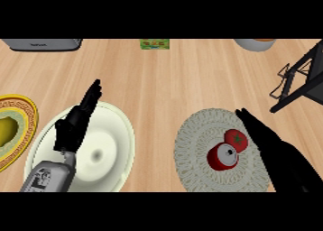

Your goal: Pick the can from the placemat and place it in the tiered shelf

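We read no lettering on the red can (225, 151). Our right hand (270, 142), fingers straight, lies just beside it, holding nothing. The can stands upright on the placemat (194, 155), long axis vertical.

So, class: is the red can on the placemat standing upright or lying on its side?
Standing upright. The can shows its silver round end facing up, with its red body upright beneath it.

Pale wood-grain worktop (191, 76), matt; woven-looking placemat (197, 153); glossy red can (227, 151) with a metal top, just left of the right hand's fingers (257, 131).
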